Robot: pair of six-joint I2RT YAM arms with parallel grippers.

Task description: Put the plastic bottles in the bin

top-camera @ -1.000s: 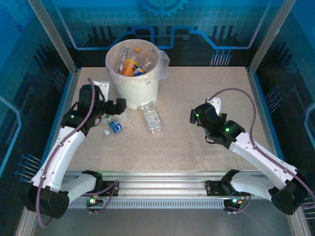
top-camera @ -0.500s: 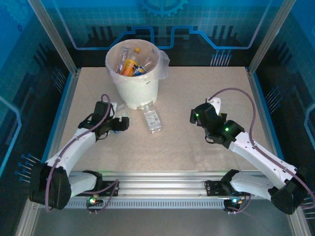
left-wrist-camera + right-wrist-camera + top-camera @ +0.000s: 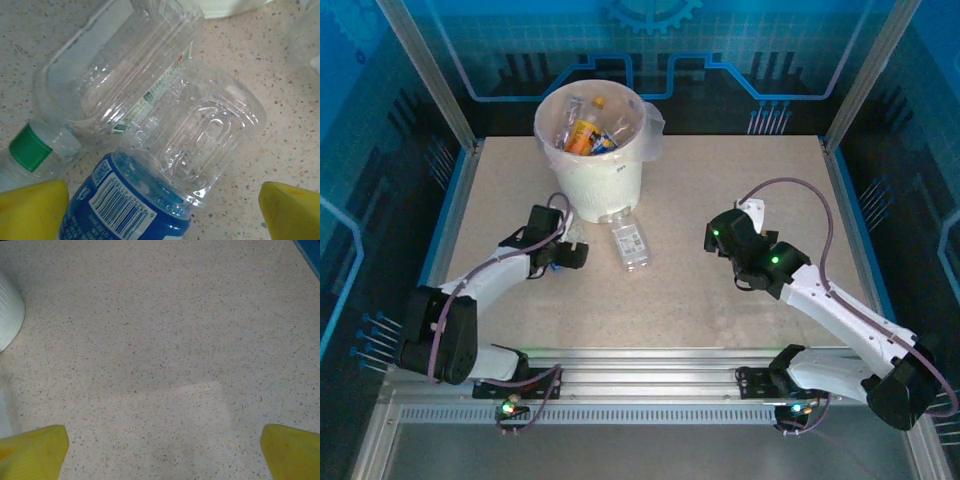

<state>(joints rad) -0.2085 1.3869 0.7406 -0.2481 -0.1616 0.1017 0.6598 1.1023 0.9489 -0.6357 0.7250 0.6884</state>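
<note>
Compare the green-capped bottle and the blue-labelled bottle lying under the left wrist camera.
The green-capped bottle shows its cap at the lower left, while the blue-labelled bottle has its labelled end running off the bottom edge. The blue-labelled bottle wears a wide blue band with a barcode; the green-capped bottle is almost all bare clear plastic. Both are clear and ribbed, lie on their sides on the table, and touch each other.

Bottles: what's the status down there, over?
Left pincer open, above blue-label bottle and green-cap bottle. Right pincer open over table. Third bottle lies by bin. Nothing blocking.
</note>
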